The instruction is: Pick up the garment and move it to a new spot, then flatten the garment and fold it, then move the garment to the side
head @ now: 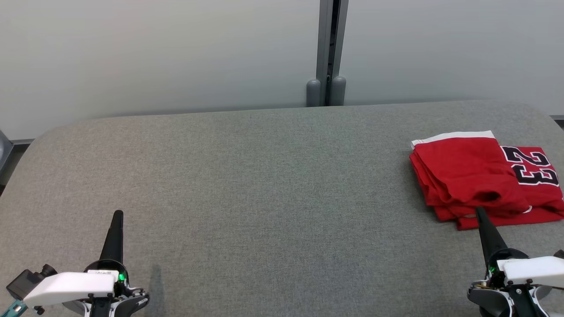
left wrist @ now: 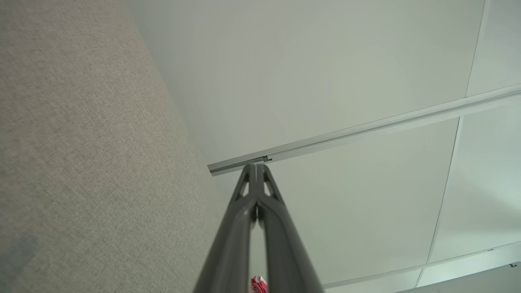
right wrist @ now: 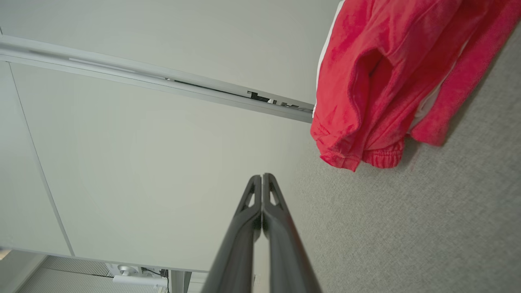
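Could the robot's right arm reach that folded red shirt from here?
Probably yes. The red shirt lies folded on the grey table just ahead of the shut jaws of the right arm, nothing between them; the jaws would need opening first.

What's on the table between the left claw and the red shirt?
Nothing: in the head view, bare grey table runs from the left claw to the red shirt.

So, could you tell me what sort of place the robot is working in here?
Probably a lab or office test room: a grey fabric-covered table, plain pale partition panels behind it, and one folded red garment.
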